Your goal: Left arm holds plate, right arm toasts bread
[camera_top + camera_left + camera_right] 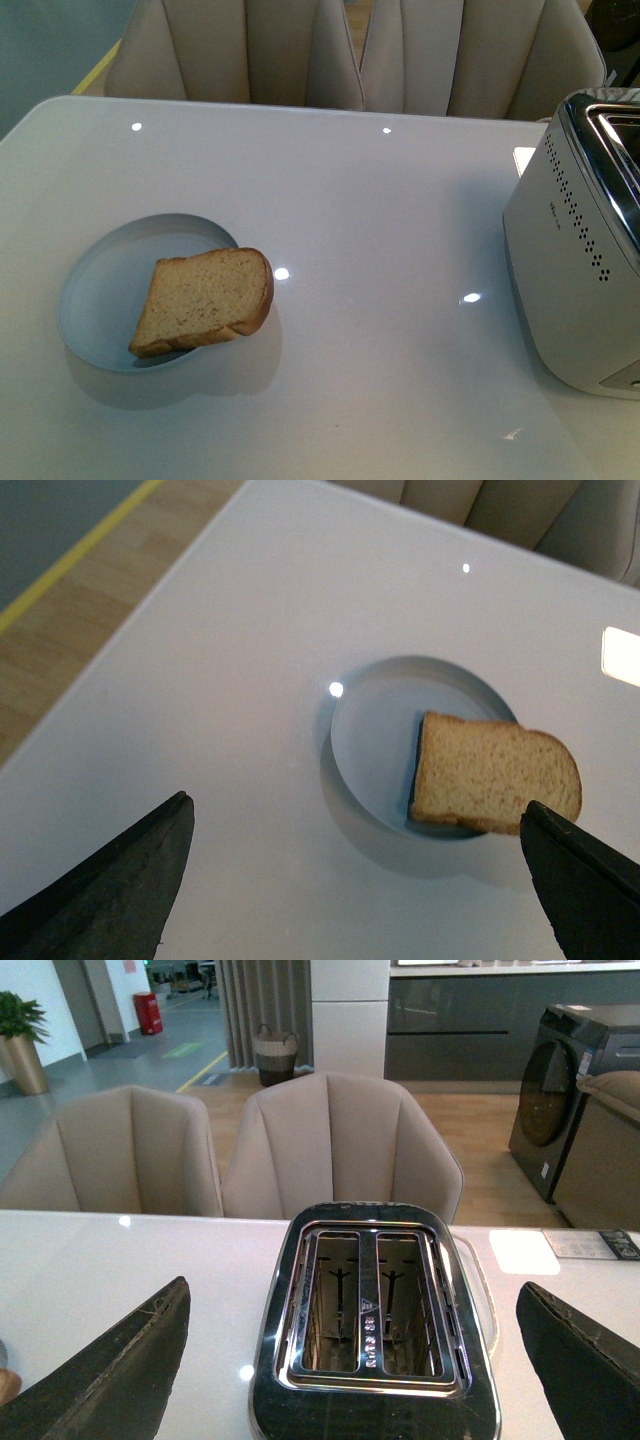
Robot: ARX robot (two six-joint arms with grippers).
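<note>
A pale blue plate (pixel 100 290) lies on the left of the white table. The bread (pixel 205 298), one light-brown slice, rests tilted over the plate's right rim. Neither arm shows in the front view. In the left wrist view the plate (pixel 375 735) and the bread (pixel 490 773) lie beyond my left gripper (pixel 355 825), which is open and above the bare table, holding nothing. My right gripper (pixel 355 1305) hangs open above the toaster (pixel 375 1320), whose two slots are empty.
The silver toaster (pixel 575 260) stands at the table's right edge. Beige chairs (pixel 330 50) line the far side of the table. A wooden floor with a yellow line (pixel 70 555) shows past the table's left edge.
</note>
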